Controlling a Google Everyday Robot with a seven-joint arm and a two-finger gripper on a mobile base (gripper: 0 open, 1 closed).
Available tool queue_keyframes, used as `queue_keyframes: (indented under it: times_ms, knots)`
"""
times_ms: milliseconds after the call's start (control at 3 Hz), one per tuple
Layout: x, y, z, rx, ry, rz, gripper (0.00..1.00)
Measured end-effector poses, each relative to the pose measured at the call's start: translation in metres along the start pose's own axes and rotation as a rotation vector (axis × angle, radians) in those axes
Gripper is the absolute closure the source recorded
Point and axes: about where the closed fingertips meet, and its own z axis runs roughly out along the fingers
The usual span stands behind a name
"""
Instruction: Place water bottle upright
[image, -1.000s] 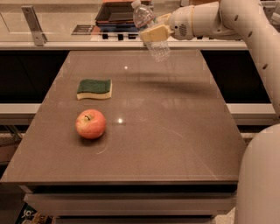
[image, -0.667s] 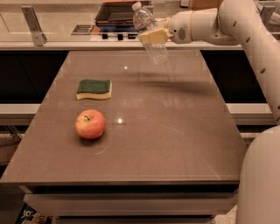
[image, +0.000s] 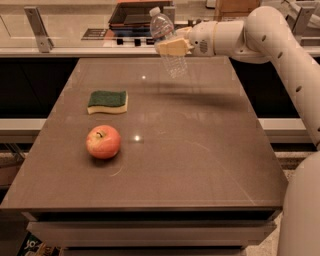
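In the camera view, the tool (image: 171, 47) sits up at about 12 o'clock of the brown bench (image: 200, 155), over its far edge, and its tan fingers (image: 176, 48) are clamped on the water bottle (image: 163, 25) around the middle of its body. The bottle is clear and ribbed, and it is carried in the air rather than resting on anything: it leans, with the white cap pointing toward 11 o'clock and the base hanging down toward 5 o'clock, so it is tilted and not upright. Its lower end shows through against the far part of the bench top, and a soft dark shadow lies on the surface below and toward 4 o'clock of it, apart from the bottle itself. The cream-coloured arm (image: 272, 35) reaches in from the 2 o'clock corner and bends down along the right edge of the view. On the bench, a sponge (image: 107, 101) lies flat at about 10 o'clock from the centre (green on top, yellow underneath), well apart from the bottle. A red-and-yellow apple (image: 103, 142) stands at about 8 o'clock, near the sponge on its 6 o'clock side but not touching it. Beyond the far edge runs a pale counter (image: 65, 30) with a dark tray-like object (image: 135, 12) on it.
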Motion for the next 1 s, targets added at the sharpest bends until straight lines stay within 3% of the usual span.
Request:
queue_keyframes:
  times_ms: [1000]
  knots:
    - [0.023, 0.002, 0.023, -0.039, -0.062, 0.064, 1.00]
